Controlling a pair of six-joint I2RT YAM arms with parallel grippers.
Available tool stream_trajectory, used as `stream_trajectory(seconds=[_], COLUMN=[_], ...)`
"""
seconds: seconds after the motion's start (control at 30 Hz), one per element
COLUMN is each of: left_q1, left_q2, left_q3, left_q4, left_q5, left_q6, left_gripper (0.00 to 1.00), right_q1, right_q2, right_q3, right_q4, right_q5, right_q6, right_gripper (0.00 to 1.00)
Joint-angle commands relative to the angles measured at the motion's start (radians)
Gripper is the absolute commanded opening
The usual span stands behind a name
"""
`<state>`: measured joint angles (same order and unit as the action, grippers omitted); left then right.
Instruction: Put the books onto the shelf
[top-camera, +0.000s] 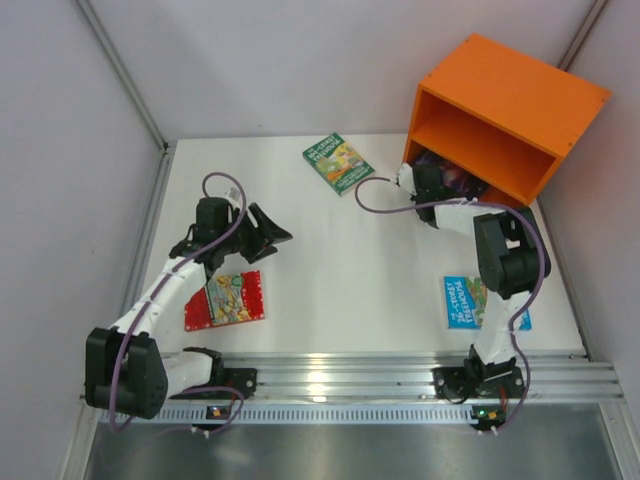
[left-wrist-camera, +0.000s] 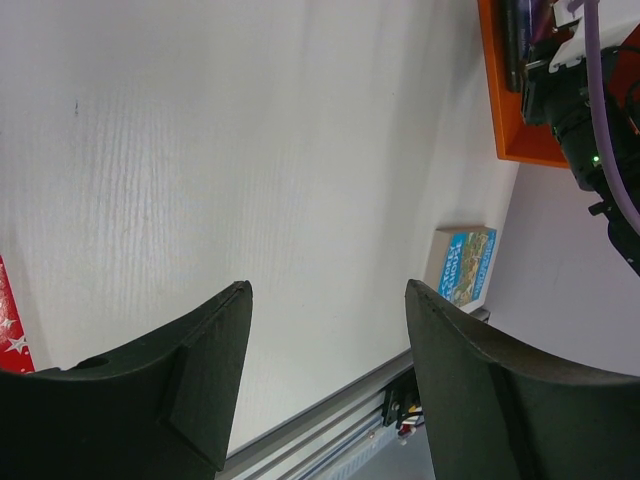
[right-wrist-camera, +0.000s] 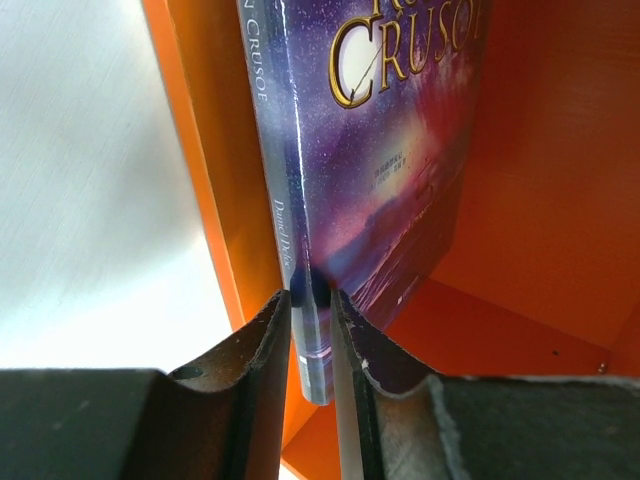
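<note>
The orange shelf (top-camera: 510, 100) stands at the back right, its openings facing the arms. My right gripper (top-camera: 420, 180) reaches into the lower compartment, shut on the spine of a dark purple book (right-wrist-camera: 380, 150). That book lies along the compartment, spine toward the opening, with the gripper (right-wrist-camera: 311, 300) at its lower edge. A green book (top-camera: 338, 163) lies flat at the back centre. Flat at the front left lies a red book (top-camera: 226, 299), and a bright blue book (top-camera: 465, 300) lies by the right arm. My left gripper (top-camera: 270, 228) hovers open and empty beyond the red book.
In the left wrist view the open gripper (left-wrist-camera: 328, 300) looks across bare white table toward the blue book (left-wrist-camera: 466, 264) and the shelf's edge (left-wrist-camera: 500, 100). An aluminium rail (top-camera: 400, 375) runs along the near edge. Grey walls enclose the table on the left, back and right.
</note>
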<state>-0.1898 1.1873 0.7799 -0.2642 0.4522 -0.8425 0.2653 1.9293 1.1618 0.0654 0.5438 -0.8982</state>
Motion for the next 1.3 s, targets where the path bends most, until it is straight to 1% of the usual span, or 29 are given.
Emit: stream_trajectory(seconds=[0.0,0.37,1.27], left_q1=[-0.007,-0.016,-0.048], left_q2=[0.005,0.0,0.009], left_q3=[0.038,0.048,0.058], left_q4=[0.011,0.005,0.005], left_q5=[-0.007,-0.014,-0.052], left_q6=[0.01,0.008,0.003], left_gripper=[0.68,0.68,0.68], right_q1=[-0.02,-0.023,-0.032], right_q2=[0.025,0.051,0.083], right_q3=[0.068,0.079,0.093], right_q4=[0.07,0.086,0.116], right_q5=[0.022,0.036,0.045], right_q6=[-0.013,-0.015,-0.022], right_gripper=[0.22,0.2,0.18])
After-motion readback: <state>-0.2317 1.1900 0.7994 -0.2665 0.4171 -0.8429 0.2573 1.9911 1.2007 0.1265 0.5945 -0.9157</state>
